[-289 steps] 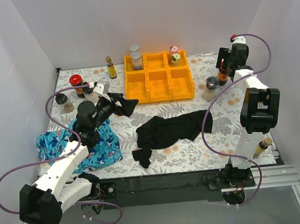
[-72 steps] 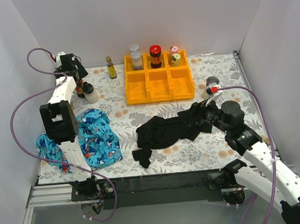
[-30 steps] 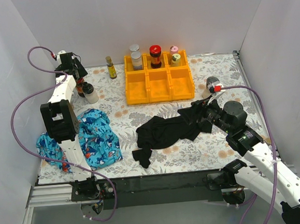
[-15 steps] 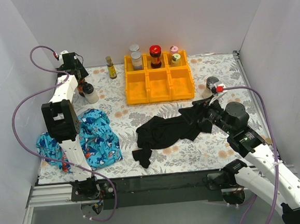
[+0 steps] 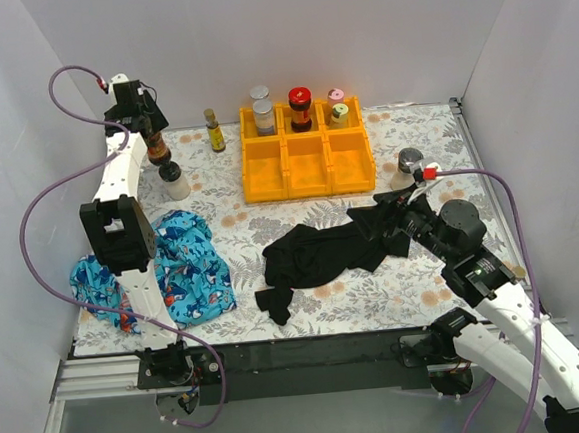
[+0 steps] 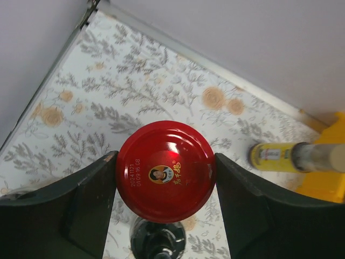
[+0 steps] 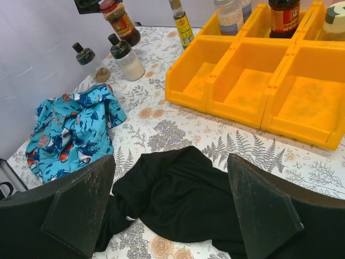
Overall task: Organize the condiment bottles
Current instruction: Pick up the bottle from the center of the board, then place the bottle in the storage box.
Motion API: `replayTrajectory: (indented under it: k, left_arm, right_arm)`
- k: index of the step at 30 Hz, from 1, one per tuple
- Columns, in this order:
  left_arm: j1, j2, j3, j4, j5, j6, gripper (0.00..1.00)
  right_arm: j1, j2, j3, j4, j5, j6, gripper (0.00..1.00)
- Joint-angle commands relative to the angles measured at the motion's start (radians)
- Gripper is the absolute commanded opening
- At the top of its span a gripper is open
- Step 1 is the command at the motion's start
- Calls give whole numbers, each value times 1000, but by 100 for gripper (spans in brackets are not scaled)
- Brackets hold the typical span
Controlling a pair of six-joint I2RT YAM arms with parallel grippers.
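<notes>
Both sit far apart: the left gripper (image 6: 165, 159), high at upper left, clamps a red-lidded jar (image 5: 155, 145). The right gripper (image 7: 170, 162) hangs wide open over the black cloth (image 5: 322, 252)

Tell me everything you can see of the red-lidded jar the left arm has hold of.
The red-lidded dark jar is small, round and glass-looking, with dark brown contents and a reddish label. Its glossy red lid carries a small portrait logo and a printed date code. The left gripper's black fingers clamp the lid from both sides. It is tilted, at the far left corner of the floral tablecloth, beyond two black-capped bottles; its base is off the cloth.
</notes>
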Motion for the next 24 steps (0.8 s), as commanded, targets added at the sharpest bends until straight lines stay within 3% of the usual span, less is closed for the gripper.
replayTrajectory:
  k: [1, 12, 24]
  left_arm:
    - [-49, -53, 92, 79, 9, 38, 0]
    - [-169, -161, 104, 59, -83, 136, 0]
    - [-298, -319, -6, 58, 106, 112, 0]
  right_arm:
    - [-4, -23, 54, 46, 18, -14, 92]
    - [-2, -54, 113, -26, 24, -15, 91]
    - [-2, -126, 183, -131, 65, -6, 90]
